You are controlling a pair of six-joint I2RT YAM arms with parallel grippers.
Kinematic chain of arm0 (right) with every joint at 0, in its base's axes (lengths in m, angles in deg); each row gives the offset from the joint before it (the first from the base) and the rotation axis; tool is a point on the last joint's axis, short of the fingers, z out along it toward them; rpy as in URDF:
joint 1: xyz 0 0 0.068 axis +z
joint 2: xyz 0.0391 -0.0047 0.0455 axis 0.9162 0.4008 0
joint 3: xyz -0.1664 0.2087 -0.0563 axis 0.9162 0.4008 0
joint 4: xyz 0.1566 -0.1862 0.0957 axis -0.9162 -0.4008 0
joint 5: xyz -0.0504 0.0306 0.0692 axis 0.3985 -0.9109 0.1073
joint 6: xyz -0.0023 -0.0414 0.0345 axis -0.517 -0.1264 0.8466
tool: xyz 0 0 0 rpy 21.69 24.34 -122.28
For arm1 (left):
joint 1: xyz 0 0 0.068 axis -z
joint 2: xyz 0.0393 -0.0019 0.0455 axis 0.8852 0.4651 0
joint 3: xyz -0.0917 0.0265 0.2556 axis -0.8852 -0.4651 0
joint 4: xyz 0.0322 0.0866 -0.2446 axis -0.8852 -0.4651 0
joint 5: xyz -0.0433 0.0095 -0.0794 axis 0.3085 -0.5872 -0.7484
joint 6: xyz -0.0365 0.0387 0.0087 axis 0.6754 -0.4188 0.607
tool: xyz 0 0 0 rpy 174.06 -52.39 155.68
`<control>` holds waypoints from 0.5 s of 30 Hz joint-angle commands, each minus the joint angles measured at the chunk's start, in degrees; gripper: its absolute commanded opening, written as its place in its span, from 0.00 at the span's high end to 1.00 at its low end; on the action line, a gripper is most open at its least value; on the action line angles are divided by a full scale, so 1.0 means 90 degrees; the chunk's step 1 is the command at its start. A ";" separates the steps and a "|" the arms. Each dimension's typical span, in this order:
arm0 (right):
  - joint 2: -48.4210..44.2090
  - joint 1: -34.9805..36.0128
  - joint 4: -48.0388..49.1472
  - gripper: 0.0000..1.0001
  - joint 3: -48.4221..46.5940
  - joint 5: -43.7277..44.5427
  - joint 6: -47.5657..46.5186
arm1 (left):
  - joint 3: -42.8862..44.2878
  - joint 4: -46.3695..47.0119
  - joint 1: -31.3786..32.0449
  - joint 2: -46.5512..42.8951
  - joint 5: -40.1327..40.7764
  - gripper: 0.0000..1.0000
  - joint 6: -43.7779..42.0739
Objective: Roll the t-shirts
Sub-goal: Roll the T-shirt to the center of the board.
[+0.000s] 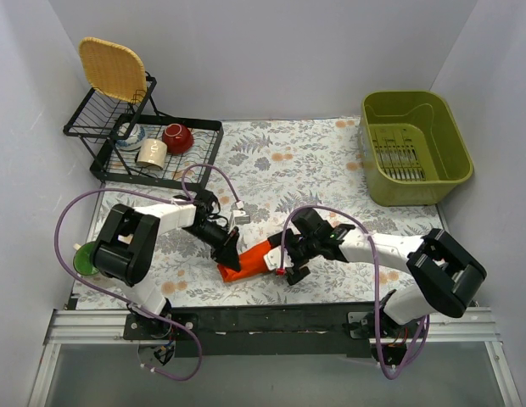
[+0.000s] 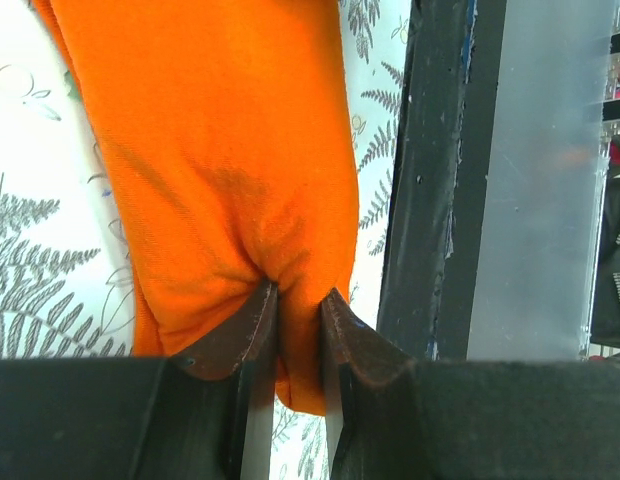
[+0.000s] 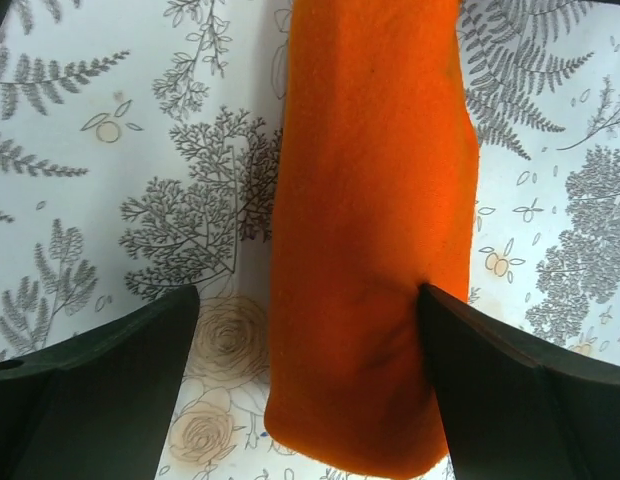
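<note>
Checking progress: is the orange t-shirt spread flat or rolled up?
Rolled up: the t-shirt lies as a compact tube, left hand pinching one end, right hand open around the other.

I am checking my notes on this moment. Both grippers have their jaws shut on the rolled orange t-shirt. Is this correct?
Not fully. Only the left gripper has its jaws shut on the t-shirt. The right gripper has its jaws open around the roll, with tablecloth showing beside one of them, as the right wrist view shows.
</note>
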 commanded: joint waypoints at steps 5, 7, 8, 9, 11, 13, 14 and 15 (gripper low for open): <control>0.0796 0.0060 0.1234 0.20 -0.0212 0.0666 0.0011 | 0.0366 -0.0837 -0.0395 0.0443 0.0106 0.90 -0.0864; 0.1069 0.0050 0.0882 0.37 -0.0477 0.0558 -0.0008 | 0.0454 -0.0944 -0.0473 0.0512 0.0203 0.85 -0.0933; 0.1264 0.0040 0.0610 0.43 -0.0623 0.0510 -0.0018 | 0.0493 -0.0974 -0.0503 0.0541 0.0252 0.77 -0.0952; 0.1362 0.0031 0.0133 0.49 -0.0973 0.0461 0.0030 | 0.0571 -0.0965 -0.0532 0.0531 0.0349 0.69 -0.0923; 0.1625 -0.0047 -0.0512 0.60 -0.1374 0.0247 0.0002 | 0.0649 -0.0867 -0.0620 0.0464 0.0476 0.54 -0.0845; 0.1782 -0.0262 -0.1508 0.62 -0.1941 -0.0183 -0.0115 | 0.0747 -0.0614 -0.0688 0.0210 0.0749 0.49 -0.0553; 0.2006 -0.0408 -0.1899 0.62 -0.2146 -0.0310 -0.0184 | 0.0767 -0.0536 -0.0689 0.0083 0.0828 0.46 -0.0484; 0.2134 -0.0467 -0.2338 0.63 -0.2602 -0.0475 -0.0300 | 0.0767 -0.0419 -0.0698 -0.0169 0.0935 0.44 -0.0223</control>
